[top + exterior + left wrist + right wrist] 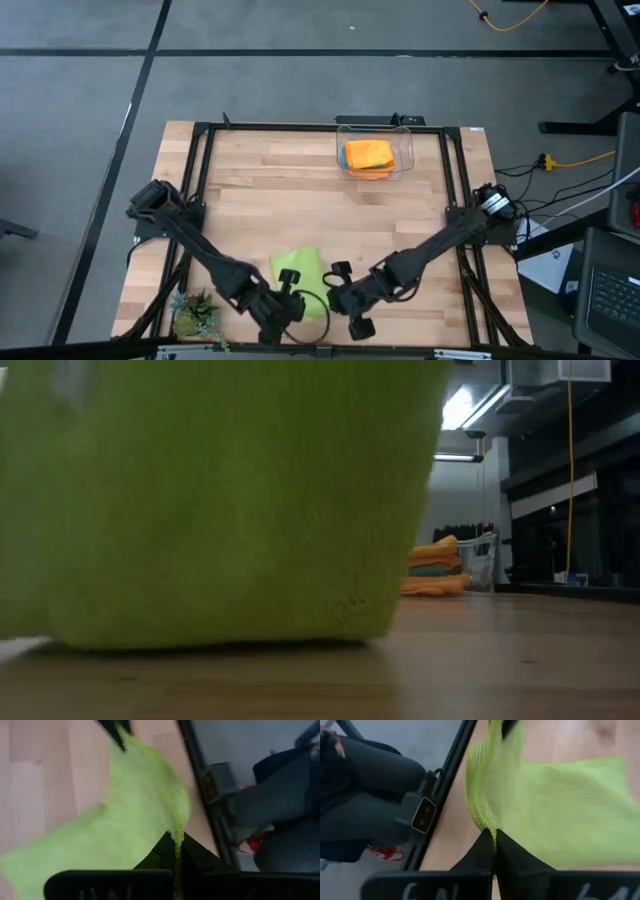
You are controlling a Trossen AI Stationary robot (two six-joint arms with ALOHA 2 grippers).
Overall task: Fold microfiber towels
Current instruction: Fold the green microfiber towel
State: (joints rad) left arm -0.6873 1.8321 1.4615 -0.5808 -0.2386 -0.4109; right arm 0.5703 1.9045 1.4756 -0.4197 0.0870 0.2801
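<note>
lime green towel point(125, 820) is fuzzy looped microfiber cloth, table point(280, 190) pale wood planks with a smooth matt finish, bin point(405, 160) clear glossy plastic, gripper fingers point(485, 857) matt black plastic

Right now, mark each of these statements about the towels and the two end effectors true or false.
1. Both end effectors pinch the lime green towel. True: the left end effector and the right end effector are each shut on an edge.
2. The clear bin stands empty. False: it holds folded orange towels.
3. The small plant sits at the table's near left corner. True.
4. The green towel lies inside the bin. False: it is at the near edge, far from the bin.
</note>
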